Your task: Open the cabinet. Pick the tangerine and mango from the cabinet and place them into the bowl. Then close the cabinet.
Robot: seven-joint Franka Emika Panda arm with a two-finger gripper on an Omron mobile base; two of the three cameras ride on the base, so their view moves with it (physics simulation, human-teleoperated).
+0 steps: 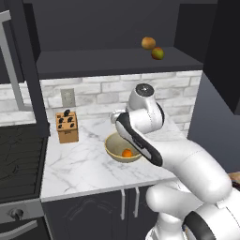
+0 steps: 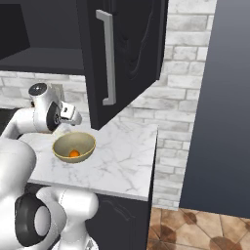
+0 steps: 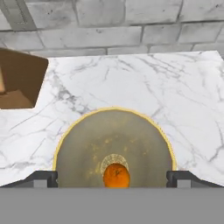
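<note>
Left: wooden knife block (image 1: 67, 126), upright on the marble counter (image 1: 79, 166). Centre: wide tan-gold bowl (image 1: 115, 149) holding the small bright orange tangerine (image 1: 127, 153); my gripper (image 3: 112, 178) hangs above it, fingers spread, empty. Right, on the open charcoal cabinet (image 1: 117, 61) shelf: green-red mango (image 1: 158, 53) beside a duller brownish-orange fruit (image 1: 148, 43). Risk, I judge: grabbing that neighbour, or knocking the mango off.
</note>
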